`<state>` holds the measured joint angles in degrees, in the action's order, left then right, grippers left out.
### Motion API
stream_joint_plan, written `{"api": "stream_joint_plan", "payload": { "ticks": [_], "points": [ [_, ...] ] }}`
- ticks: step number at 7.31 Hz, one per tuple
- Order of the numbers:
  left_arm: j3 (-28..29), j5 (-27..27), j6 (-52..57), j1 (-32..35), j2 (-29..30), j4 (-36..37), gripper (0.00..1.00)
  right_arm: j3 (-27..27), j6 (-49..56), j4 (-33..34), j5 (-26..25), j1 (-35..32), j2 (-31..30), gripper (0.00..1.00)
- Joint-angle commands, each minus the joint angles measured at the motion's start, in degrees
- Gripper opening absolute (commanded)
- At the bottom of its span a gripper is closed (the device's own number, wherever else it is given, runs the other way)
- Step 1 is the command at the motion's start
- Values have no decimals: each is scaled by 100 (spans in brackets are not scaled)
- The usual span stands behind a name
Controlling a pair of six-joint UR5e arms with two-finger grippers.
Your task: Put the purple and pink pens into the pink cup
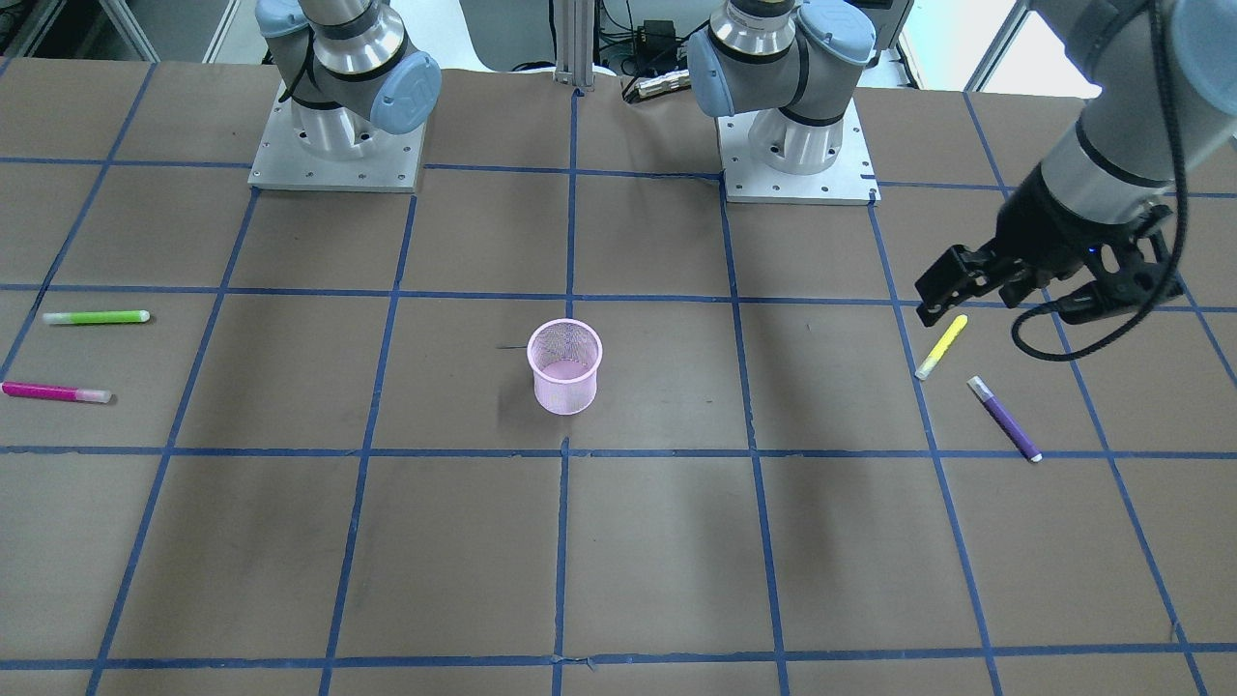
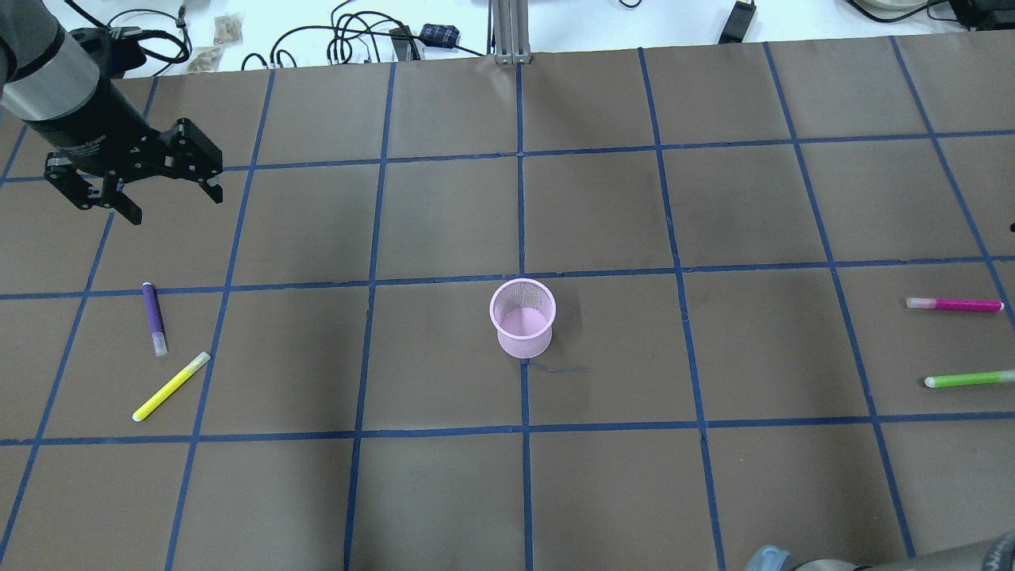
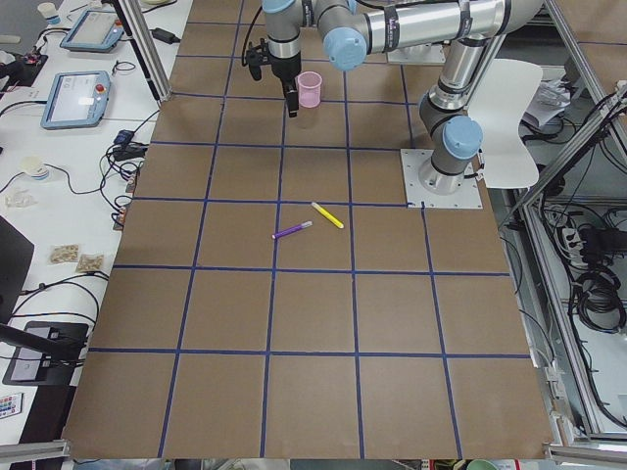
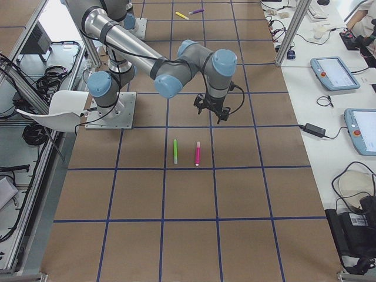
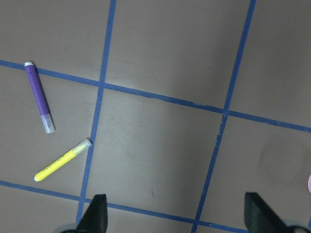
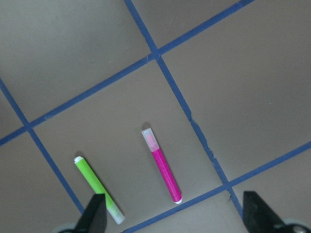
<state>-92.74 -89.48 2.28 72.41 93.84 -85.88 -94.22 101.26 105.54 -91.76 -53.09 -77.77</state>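
Observation:
The pink mesh cup [image 2: 522, 317] stands upright and empty at the table's middle, also in the front view [image 1: 564, 365]. The purple pen [image 2: 154, 319] lies flat on the robot's left, also in the left wrist view [image 5: 40, 97]. The pink pen [image 2: 955, 304] lies flat on the robot's right, also in the right wrist view [image 6: 163, 167]. My left gripper [image 2: 170, 202] hangs open and empty above the table, beyond the purple pen. My right gripper [image 6: 175, 221] is open and empty, hovering above the pink pen; it also shows in the exterior right view [image 4: 212, 113].
A yellow pen [image 2: 170, 386] lies next to the purple pen. A green pen [image 2: 969, 379] lies beside the pink pen, nearer the robot. Both arm bases [image 1: 336, 145] stand at the table's robot edge. Cables lie along the far edge.

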Motion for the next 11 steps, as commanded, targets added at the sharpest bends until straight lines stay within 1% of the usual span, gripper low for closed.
{"api": "stream_joint_plan", "payload": {
  "ticks": [1,2,3,4,5,6,7,10,11],
  "points": [
    [-33,-8,396,-752,432,516,100,-910,1407,1734,26,237,157,100],
    [-199,1,414,-920,704,981,100,-1384,1683,2307,87,482,287,100],
    [-470,1,423,-1061,985,1638,100,-1667,1991,2800,105,649,454,100],
    [-690,-8,440,-1167,1231,2254,100,-1714,2307,2909,105,677,604,100],
    [-788,-17,823,-1229,1451,2747,100,-1706,2467,2954,331,712,744,100],
    [-789,1,975,-1438,1671,2830,100,-1723,2686,2989,447,861,885,100],
    [-807,1,1011,-1641,1830,2840,100,-1723,2836,3042,448,940,1000,98],
    [-807,-8,1135,-1704,2208,3086,100,-1732,3178,3296,439,950,1228,91],
    [-807,-17,1143,-1704,2296,3095,95,-1732,3180,3323,439,959,1238,86]
  ]
}}
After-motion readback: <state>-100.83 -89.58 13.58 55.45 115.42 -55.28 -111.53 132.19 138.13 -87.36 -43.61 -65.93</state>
